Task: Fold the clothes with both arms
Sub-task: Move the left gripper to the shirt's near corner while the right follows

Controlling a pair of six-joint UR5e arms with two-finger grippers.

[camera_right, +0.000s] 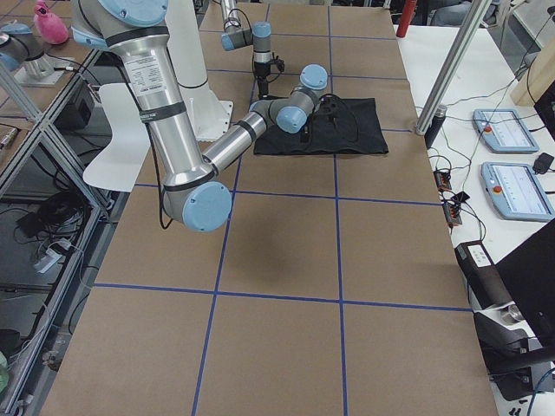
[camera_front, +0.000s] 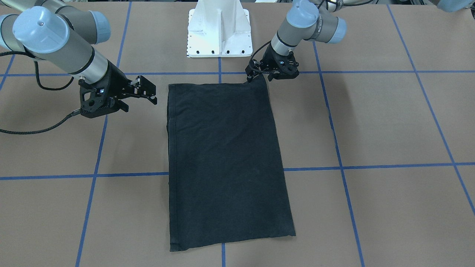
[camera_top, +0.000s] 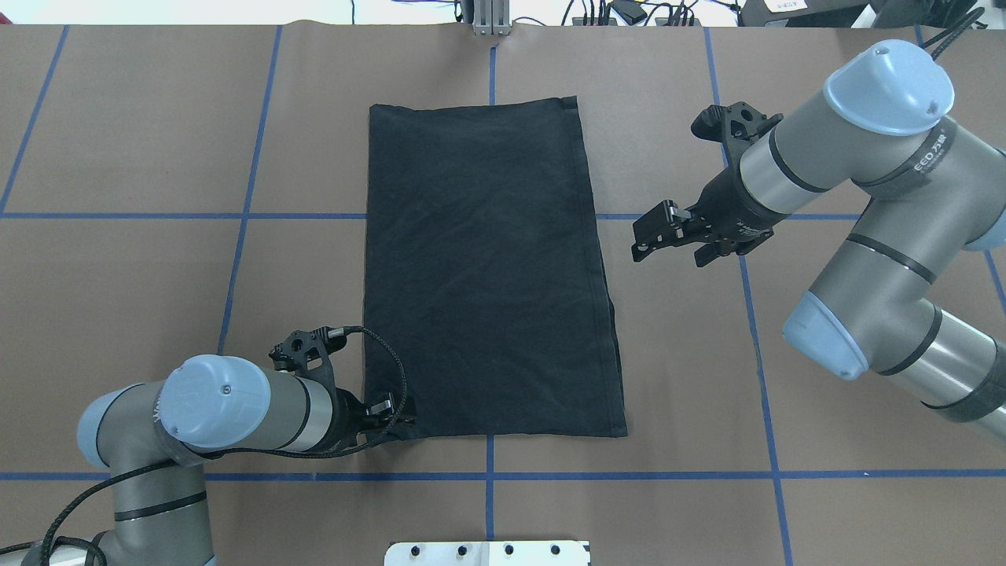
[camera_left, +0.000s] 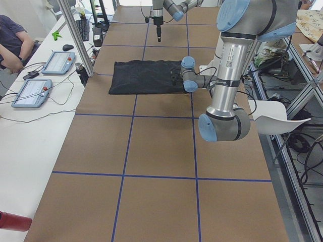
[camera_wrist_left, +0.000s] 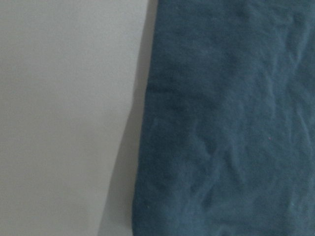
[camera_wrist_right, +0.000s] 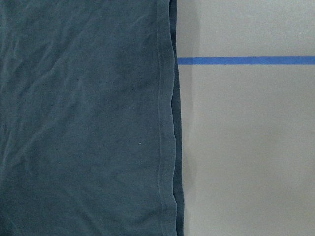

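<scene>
Found black T-shirt (camera_top: pixel 487 267) folded into a long rectangle, flat on counter (camera_top: pixel 157 141). Noted left gripper (camera_top: pixel 392 416) low at its near corner, closure unclear; right gripper (camera_top: pixel 641 240) spread, hovering just beside its edge.

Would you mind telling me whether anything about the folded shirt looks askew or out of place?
Nothing serious. The T-shirt lies flat as a long folded rectangle, lightly wrinkled. The only blemish is along its edge on the robot's right, where a lower layer peeks out slightly past the hem.
</scene>
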